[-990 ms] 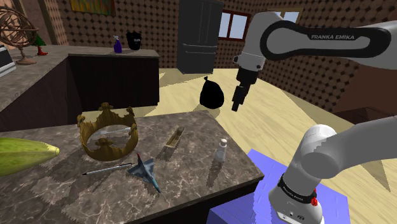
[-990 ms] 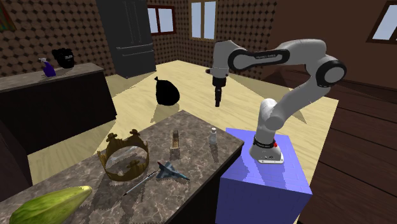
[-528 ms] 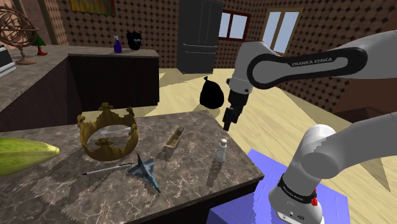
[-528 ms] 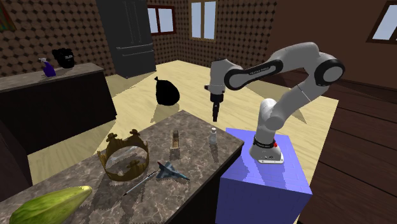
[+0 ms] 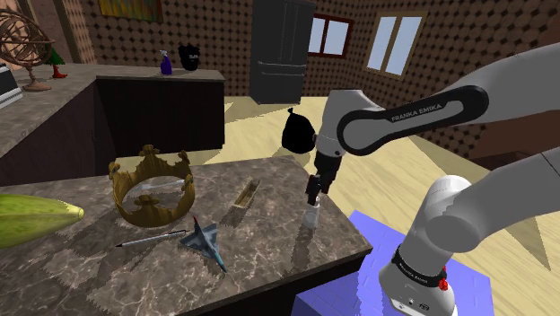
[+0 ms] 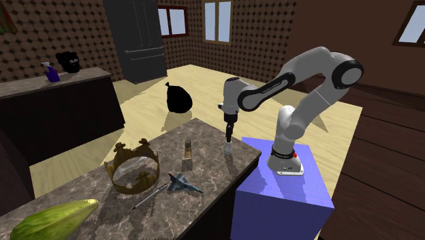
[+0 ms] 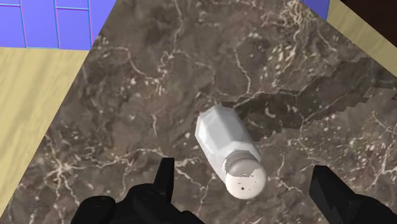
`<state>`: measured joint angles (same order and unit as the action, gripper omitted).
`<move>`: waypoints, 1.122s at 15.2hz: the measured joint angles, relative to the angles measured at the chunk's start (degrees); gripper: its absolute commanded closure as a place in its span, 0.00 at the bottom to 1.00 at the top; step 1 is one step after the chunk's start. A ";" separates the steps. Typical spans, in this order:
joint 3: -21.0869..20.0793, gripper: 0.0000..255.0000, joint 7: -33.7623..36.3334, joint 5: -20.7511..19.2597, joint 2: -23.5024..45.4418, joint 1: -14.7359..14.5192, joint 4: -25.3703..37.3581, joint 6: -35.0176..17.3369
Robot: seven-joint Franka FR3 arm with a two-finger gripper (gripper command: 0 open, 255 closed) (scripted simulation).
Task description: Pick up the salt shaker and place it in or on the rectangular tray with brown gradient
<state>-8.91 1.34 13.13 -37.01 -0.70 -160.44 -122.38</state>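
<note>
Shoulder view: gripper [image 5: 311,199] hides the salt shaker [image 5: 310,218] cap, so just the lower body is visible. That view's left edge crops the yellow-green object [image 5: 31,220], possibly a vegetable. The thin rod [image 5: 144,241] by the toy jet [image 5: 205,238] is too small to identify. Wrist view: the fingers [image 7: 162,188] are cut by the frame edge.

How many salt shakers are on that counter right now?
1. The white salt shaker with a perforated cap stands near the edge of the brown marbled counter, by the blue box stand, under the open black pincer, untouched. Little of the counter is hidden.
</note>
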 measured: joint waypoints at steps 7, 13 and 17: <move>-0.51 0.00 -0.06 0.67 1.63 -0.37 -1.69 -3.38; -0.50 1.00 -0.07 0.65 1.63 -0.35 -1.68 -3.43; -0.49 1.00 -0.07 0.65 1.60 -0.35 -1.69 -3.42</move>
<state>-9.41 1.27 13.78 -35.41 -1.05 -162.13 -125.81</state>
